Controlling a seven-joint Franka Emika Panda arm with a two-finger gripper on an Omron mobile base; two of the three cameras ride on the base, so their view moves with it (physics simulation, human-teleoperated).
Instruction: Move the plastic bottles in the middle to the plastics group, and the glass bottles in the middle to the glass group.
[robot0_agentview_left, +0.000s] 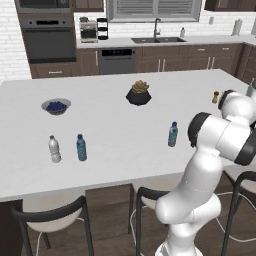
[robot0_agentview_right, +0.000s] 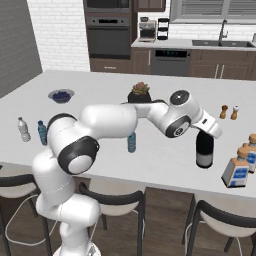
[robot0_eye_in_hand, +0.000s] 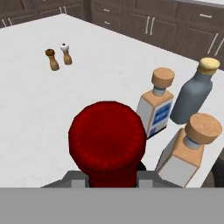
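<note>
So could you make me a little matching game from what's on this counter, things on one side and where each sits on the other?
Things:
1. wine bottle
2. bowl of blueberries
3. potted plant
4. pale blue water bottle

Places:
A. alone near the counter's front edge, mid-counter
B. far left, behind two small bottles
C. in the hand's grip, by the squarish bottles
D. centre of the counter, toward the back

Pairs: 1-C, 2-B, 3-D, 4-A

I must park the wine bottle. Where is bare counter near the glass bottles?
Free: the stretch between the wine bottle and the shakers, and left toward the small water bottle. Crowded: the squarish bottles at the right edge.
</note>
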